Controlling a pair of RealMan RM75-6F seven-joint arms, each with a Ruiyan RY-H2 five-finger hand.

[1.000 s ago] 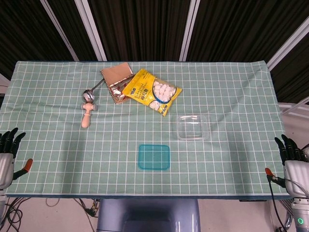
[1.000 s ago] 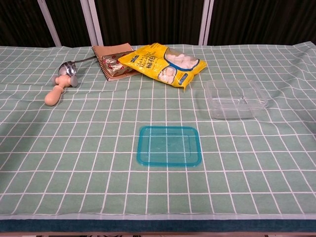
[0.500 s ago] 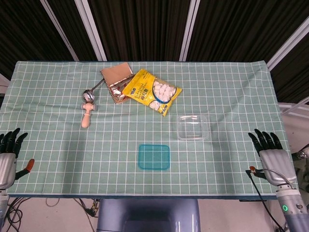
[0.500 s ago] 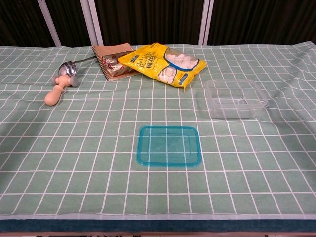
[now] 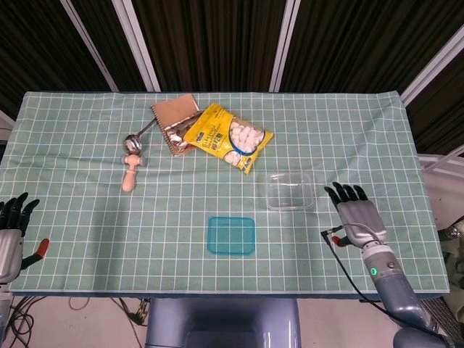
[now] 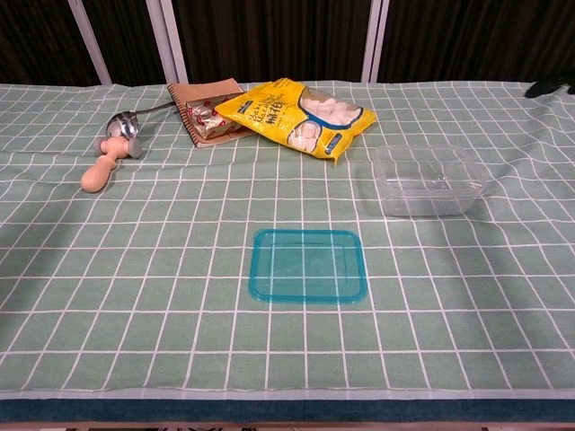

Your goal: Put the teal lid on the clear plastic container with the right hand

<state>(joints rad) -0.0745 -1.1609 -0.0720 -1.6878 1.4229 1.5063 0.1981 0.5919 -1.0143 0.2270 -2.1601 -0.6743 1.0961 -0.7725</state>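
The teal lid (image 5: 231,235) (image 6: 308,265) lies flat on the green checked cloth near the table's front middle. Behind it and to the right stands the clear plastic container (image 5: 289,191) (image 6: 429,180), uncovered. My right hand (image 5: 354,216) hovers open over the cloth just right of the container, fingers spread and holding nothing. In the chest view only its dark fingertips (image 6: 550,88) show at the right edge. At the front left corner, over the cloth, my left hand (image 5: 11,230) stays open and holds nothing.
A yellow snack bag (image 5: 227,138) (image 6: 296,113) lies at the back middle, partly over a brown packet (image 5: 174,116). A metal spoon (image 5: 134,139) and a wooden peg (image 5: 130,174) (image 6: 101,166) lie to the left of them.
My right hand has moved from the front right table edge inward to just right of the container. The left hand, lid and container have stayed put.
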